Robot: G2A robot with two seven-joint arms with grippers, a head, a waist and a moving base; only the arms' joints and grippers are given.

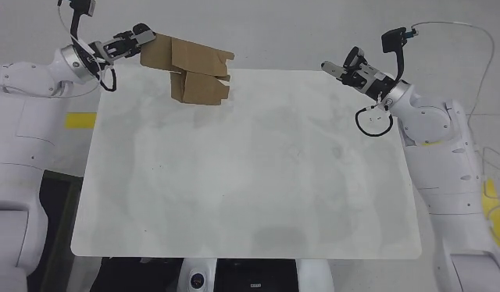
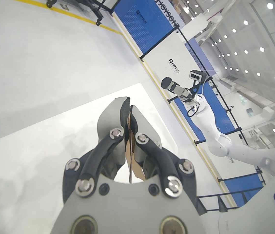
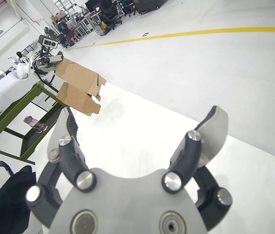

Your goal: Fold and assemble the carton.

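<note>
A flat brown carton (image 1: 191, 67) hangs in the air over the far left corner of the white table (image 1: 250, 175), its flaps drooping toward the tabletop. My left gripper (image 1: 144, 40) is shut on the carton's left edge. In the left wrist view the cardboard edge (image 2: 129, 144) runs between the closed fingers of the left gripper (image 2: 127, 108). My right gripper (image 1: 337, 68) is at the far right corner of the table, open, with nothing in it. From the right wrist view the carton (image 3: 80, 86) shows far off, beyond the open right gripper (image 3: 140, 120).
A green metal rack (image 3: 18, 122) with a pink bottle stands beside the table on the left arm's side. Yellow floor lines and blue panels lie beyond the table.
</note>
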